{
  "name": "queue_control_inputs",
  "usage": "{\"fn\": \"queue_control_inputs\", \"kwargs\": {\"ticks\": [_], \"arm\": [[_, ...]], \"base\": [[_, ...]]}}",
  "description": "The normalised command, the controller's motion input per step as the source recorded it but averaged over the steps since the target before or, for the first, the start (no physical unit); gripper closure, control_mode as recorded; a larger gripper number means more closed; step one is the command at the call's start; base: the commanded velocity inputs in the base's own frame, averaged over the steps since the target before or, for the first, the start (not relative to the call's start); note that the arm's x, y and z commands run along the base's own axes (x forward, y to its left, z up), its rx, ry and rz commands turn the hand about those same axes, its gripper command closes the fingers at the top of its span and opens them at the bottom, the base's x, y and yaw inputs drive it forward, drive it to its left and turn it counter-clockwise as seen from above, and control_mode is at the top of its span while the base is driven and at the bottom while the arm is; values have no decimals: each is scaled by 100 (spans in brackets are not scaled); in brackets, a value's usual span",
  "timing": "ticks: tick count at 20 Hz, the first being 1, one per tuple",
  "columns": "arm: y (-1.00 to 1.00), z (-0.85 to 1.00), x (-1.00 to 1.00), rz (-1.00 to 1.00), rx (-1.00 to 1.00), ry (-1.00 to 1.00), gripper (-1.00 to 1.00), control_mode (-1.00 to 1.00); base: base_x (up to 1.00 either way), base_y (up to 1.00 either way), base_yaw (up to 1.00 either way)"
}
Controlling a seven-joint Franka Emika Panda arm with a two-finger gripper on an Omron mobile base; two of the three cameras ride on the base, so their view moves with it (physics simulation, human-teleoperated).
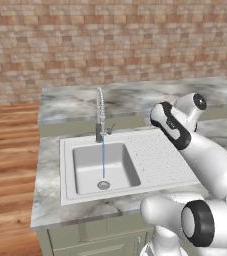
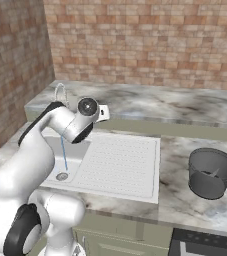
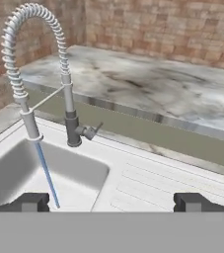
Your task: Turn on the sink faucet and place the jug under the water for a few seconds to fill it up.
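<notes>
The chrome spring-neck sink faucet (image 1: pixel 101 112) (image 2: pixel 60 92) (image 3: pixel 64 74) stands behind the basin, its small side lever (image 3: pixel 94 129) sticking out to the right. A thin blue stream of water (image 1: pixel 103 157) (image 3: pixel 47 175) falls from the spout to the drain. The light grey sink (image 1: pixel 155 160) (image 2: pixel 120 165) has a ribbed draining board on its right. The dark grey jug (image 2: pixel 212 172) stands on the counter well right of the sink, apart from the hand. My gripper (image 3: pixel 113 202) hovers over the draining board, right of the faucet. It is open with nothing between its fingers.
A raised marble ledge (image 1: pixel 135 100) runs behind the sink in front of the brick wall. A dark stove corner (image 2: pixel 205 245) shows at the lower right, below the jug. Wooden floor (image 1: pixel 10 165) lies left of the cabinet.
</notes>
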Motion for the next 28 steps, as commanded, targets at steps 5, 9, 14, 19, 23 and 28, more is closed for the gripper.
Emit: {"fn": "queue_control_inputs", "kwargs": {"ticks": [5,9,14,19,23,28], "arm": [[6,0,-40,-26,-7,19,-100,-100],[0,0,-26,-25,-5,18,-100,-100],[0,0,-29,-22,-4,13,-100,-100],[0,0,-45,-19,-2,13,-100,-100],[0,0,-47,-12,-1,8,-100,-100],[0,0,-63,-1,0,1,-100,-100]], "base": [[0,0,0],[0,0,0],[0,0,0],[0,0,0],[0,0,0],[0,0,0]]}}
